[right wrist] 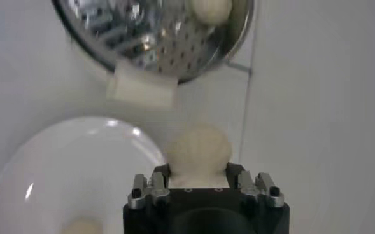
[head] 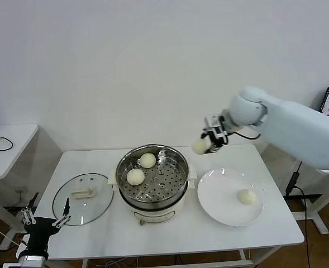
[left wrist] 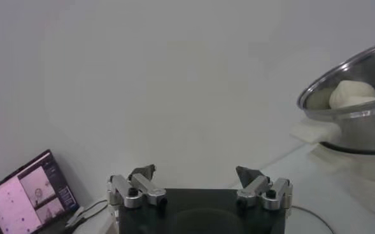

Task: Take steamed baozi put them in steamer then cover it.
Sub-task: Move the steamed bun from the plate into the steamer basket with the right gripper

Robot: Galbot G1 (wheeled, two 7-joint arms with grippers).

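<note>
**Third bun in the air, two already in the steamer**

The right gripper (head: 204, 144) holds a smooth cream-white dough bun (head: 199, 147) between its jaws, raised above the table between the flat white plate (head: 220, 207) and the shiny round stainless-steel steamer (head: 178, 181). Two buns (head: 147, 160) (head: 135, 176) already rest on the perforated tray inside. A fourth (head: 246, 196) lies on the plate. The clear glass lid with a cream bar handle (head: 81, 194) lies flat on the table left of the steamer. The left gripper (head: 45, 216), jaws wide and empty, waits at the table's near left corner. Roughly half done: two buns and the lid remain.
</note>
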